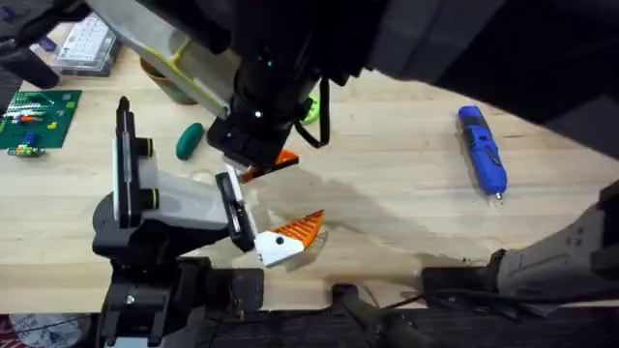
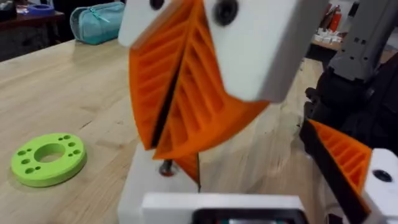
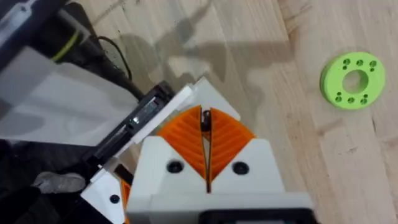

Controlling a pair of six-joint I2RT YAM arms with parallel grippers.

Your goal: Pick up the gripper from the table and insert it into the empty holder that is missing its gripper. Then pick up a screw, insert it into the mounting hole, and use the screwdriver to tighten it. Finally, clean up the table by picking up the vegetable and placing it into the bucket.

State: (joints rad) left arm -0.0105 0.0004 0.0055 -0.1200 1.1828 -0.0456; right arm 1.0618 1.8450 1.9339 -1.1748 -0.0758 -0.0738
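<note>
Two pincers crowd holder (image 1: 160,208) at near left. Right pincer (image 3: 205,124) pinched shut on tiny dark bit, maybe screw. Left pincer: open, empty. Screwdriver (image 1: 482,150) far right on worktop (image 1: 387,193); vegetable (image 1: 189,140) far left.

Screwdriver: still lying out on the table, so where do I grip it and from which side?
Grip the screwdriver across the middle of its blue barrel, coming straight down from above. It lies flat on the table, bit pointing toward the arms' bases, with open wood on both long sides.
</note>
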